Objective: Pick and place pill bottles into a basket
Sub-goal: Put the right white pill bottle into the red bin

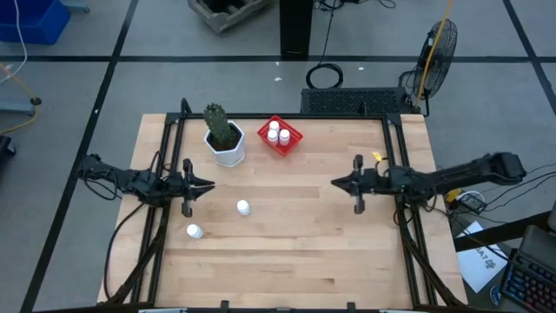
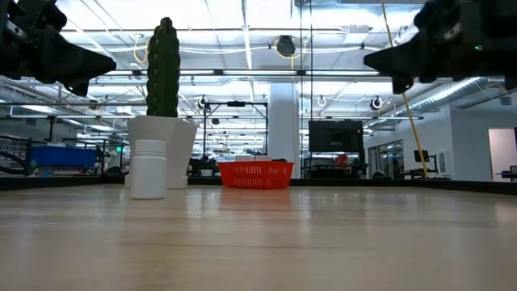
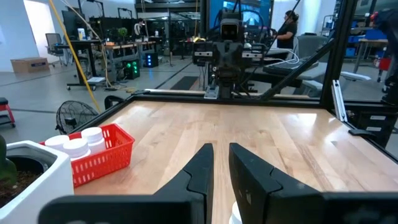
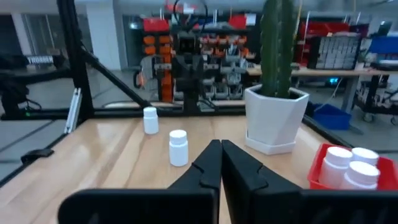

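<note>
Both tools hover above the wooden table, fingers together: left tool, right tool. Two small white pill bottles stand near the left tool; seemingly three sit in the red mesh plastic basket farther off.

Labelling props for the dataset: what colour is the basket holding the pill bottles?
Bright red, with meshed sides; the basket shows best in the left wrist view.

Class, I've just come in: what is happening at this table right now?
Two robot arms are putting pill bottles into a red basket. Three bottles sit in it, beside a potted cactus. Two bottles wait on the table. The left end effector and right end effector are shut, holding nothing.
</note>
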Controlling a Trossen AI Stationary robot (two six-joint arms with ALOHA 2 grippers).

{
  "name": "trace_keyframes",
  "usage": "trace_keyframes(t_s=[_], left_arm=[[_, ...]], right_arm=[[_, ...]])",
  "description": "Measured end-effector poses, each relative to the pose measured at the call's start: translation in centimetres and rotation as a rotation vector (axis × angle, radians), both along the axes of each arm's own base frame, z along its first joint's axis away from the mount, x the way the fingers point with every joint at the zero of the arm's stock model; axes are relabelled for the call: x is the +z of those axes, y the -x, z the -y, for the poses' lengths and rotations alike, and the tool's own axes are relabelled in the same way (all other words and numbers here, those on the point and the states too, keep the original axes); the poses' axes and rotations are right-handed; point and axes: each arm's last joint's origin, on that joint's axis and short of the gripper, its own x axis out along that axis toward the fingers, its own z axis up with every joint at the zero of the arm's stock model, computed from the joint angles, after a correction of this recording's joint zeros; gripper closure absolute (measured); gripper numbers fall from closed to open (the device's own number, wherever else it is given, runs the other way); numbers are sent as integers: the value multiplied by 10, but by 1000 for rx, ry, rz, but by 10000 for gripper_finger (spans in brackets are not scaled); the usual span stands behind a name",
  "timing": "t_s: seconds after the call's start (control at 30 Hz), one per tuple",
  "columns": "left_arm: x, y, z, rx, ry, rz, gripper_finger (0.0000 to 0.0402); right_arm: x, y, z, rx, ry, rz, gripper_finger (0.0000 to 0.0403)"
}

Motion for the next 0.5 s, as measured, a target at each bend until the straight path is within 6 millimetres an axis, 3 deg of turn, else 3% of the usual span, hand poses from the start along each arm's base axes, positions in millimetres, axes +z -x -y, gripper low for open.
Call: trace_keyframes(t_s=[0.13, 0.27, 0.5], left_arm=[[0, 0, 0, 0, 0, 0, 346], [0, 0, 0, 0, 0, 0, 346], [0, 0, 0, 0, 0, 0, 346]], right_arm=[[-5, 15, 3, -65, 3, 73, 401], [3, 21, 4, -104, -24, 168, 402], [-2, 21, 4, -90, -91, 123, 399]])
